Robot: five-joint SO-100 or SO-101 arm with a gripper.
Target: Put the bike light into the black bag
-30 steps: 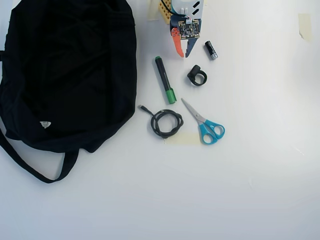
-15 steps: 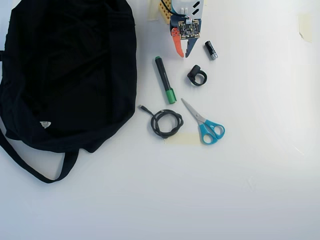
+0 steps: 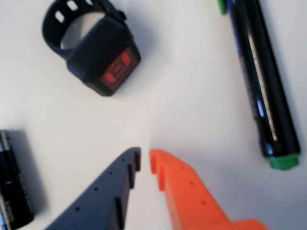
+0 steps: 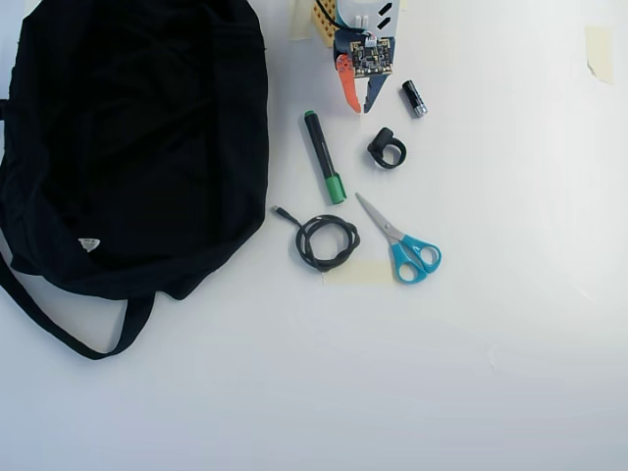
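Nothing has moved over the last second: your gripper (image 4: 359,106) stays closed and empty at the table's top edge. The bike light (image 4: 387,149) lies just below it, well apart from the black bag (image 4: 137,147); the reach hasn't begun.

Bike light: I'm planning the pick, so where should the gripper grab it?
Probably the chunky block of the bike light, pinched across its flat sides from above. It lies flat on the table, apart from the marker and the small cylinder.
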